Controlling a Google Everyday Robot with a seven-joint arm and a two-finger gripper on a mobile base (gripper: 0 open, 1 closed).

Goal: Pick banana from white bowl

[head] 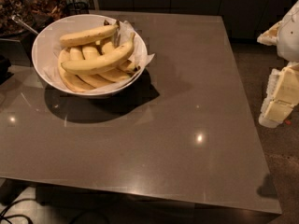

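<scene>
The white bowl (41, 67) stands at the back left of the table, lined with crinkled white paper (143, 59) that sticks out over its rim. The banana (98, 62), long, curved and yellow with an upturned stem tip, lies on top of the pile across the bowl. A straighter, paler banana (88, 35) lies behind it, and several more bananas sit underneath. My gripper (279, 101), on the white and cream arm, hangs at the right edge of the view beyond the table's right side, far from the bowl and holding nothing that I can see.
The bowl rests on a glossy grey-brown table (187, 125). Dark containers of snacks (42, 3) and a metal utensil handle (23, 24) stand behind the bowl at the far left. Cables (14, 211) lie on the floor below the front left corner.
</scene>
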